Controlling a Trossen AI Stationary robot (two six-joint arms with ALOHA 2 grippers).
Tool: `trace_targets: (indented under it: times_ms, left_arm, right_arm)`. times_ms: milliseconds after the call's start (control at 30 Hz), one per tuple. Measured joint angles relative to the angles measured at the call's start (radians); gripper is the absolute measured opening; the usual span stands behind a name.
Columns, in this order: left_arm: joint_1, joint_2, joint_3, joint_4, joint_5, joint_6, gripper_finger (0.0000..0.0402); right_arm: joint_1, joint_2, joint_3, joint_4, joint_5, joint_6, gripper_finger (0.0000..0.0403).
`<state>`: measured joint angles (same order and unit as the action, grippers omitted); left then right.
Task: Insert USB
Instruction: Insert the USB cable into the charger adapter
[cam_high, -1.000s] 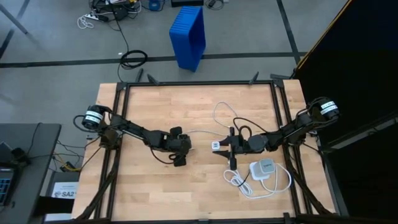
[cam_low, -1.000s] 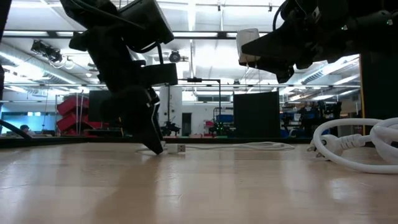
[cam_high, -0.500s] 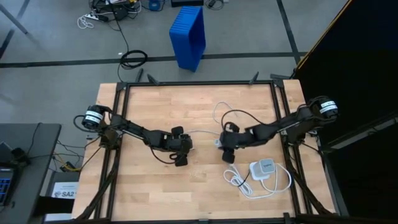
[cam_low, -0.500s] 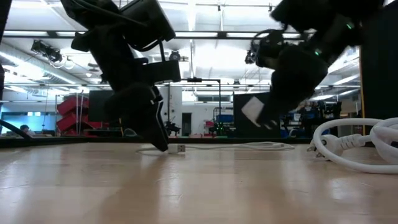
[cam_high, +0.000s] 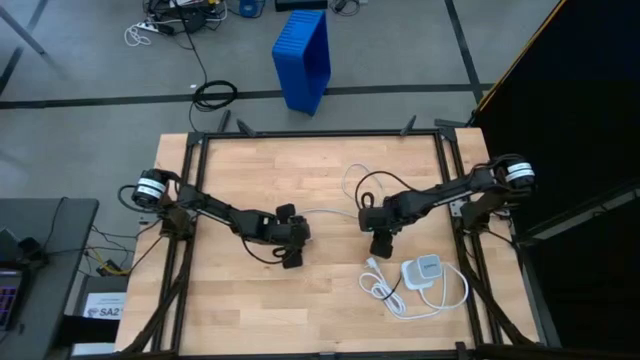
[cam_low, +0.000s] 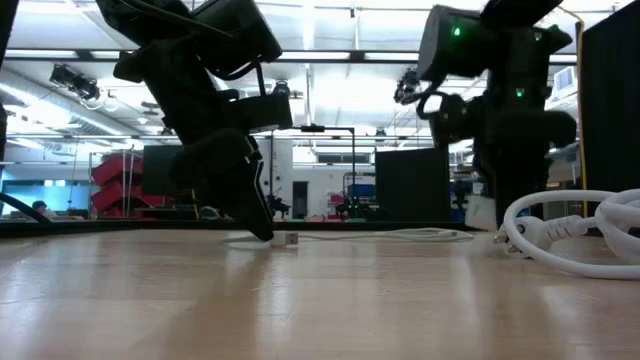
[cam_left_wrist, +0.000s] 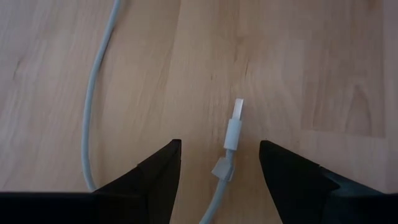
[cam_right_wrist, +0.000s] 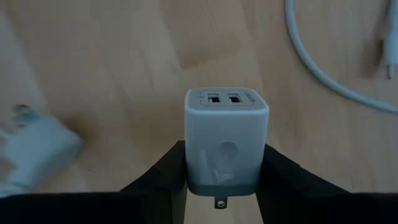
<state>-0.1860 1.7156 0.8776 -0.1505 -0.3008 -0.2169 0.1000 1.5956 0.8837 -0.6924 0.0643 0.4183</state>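
Observation:
The USB is a thin white cable (cam_high: 325, 213) lying on the wooden table. Its small white and metal plug (cam_left_wrist: 234, 124) rests flat between the fingers of my open left gripper (cam_left_wrist: 219, 144), which slants down over it at mid-table (cam_high: 291, 258) and stands on either side without touching it. To the right of it, my right gripper (cam_high: 381, 248) points down. It is shut on a white wall adapter (cam_right_wrist: 227, 140) with two ports (cam_right_wrist: 224, 98) and a metal prong (cam_right_wrist: 219, 202). The high view hides the adapter behind the gripper, but the low view shows part of it. My right gripper pinches the adapter by two opposite side walls (cam_right_wrist: 191, 155) between its two fingers, which come from above and point down. The end with the ports points sideways, and the prong end points the opposite way. The adapter is held above the table.
A white rounded-square charger block (cam_high: 423, 270) lies with its thick coiled cord (cam_high: 400, 300) at the near right. That cord's plug (cam_high: 375, 263) is just below my right gripper. A blue bin (cam_high: 303, 60) stands on the floor beyond the far edge.
My right gripper has swung from lying level, pointing toward the table's left, to pointing straight down. It has also shifted a little toward the table's right edge. The adapter has turned with it and stays in the hold.

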Motion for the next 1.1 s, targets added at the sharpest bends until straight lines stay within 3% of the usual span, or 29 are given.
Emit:
trace_targets:
  times_ms: [233,467,600,867,1000,1100]
  left_arm:
    - [0.0,0.0,0.0,-0.002,0.0,0.003,0.0203]
    - [0.0,0.0,0.0,-0.03,0.001,0.003,0.0203]
    - [0.0,-0.001,0.001,-0.087,0.009,0.002,0.0203]
    - [0.002,-0.002,0.001,-0.103,0.013,0.026,0.0188]
    - [0.006,0.003,0.001,-0.101,0.038,0.054,0.0136]
    - [0.02,0.015,0.003,-0.099,0.082,0.053,0.0082]
  right_arm:
    - [-0.011,0.056,0.005,0.002,-0.014,-0.026,0.0112]
    - [-0.011,0.016,-0.001,-0.002,-0.007,-0.031,0.0225]
    - [-0.011,-0.027,-0.001,-0.007,-0.007,-0.019,0.0257]
    - [-0.007,-0.133,-0.001,0.062,0.021,0.008,0.0247]
    - [0.009,-0.162,0.0,0.214,0.095,0.006,0.0225]
    - [0.031,-0.158,0.0,0.364,0.088,-0.036,0.0209]
